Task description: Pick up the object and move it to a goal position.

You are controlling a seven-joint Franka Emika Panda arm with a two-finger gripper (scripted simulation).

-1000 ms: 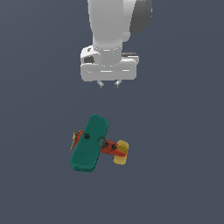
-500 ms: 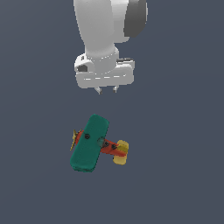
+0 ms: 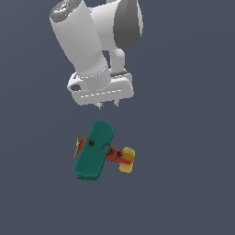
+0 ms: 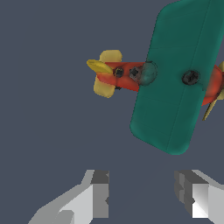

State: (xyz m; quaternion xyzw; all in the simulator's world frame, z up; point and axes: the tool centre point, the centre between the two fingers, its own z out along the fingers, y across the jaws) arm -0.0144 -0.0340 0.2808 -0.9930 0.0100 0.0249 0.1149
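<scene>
Exterior view: 1 biplane (image 3: 95,150), 2 parted fingers (image 4: 99,192).

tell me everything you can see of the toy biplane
The toy biplane lies on the dark grey ground, top side up, with nothing touching it. A broad teal-green upper wing with rounded corners covers most of it. The slim red body runs crosswise beneath the wing, ending in a yellow tail on one side and a yellow propeller on the other. It looks like smooth plastic, with small dark studs on wing and body. The end effector hangs open above it, off the plane's edge.
</scene>
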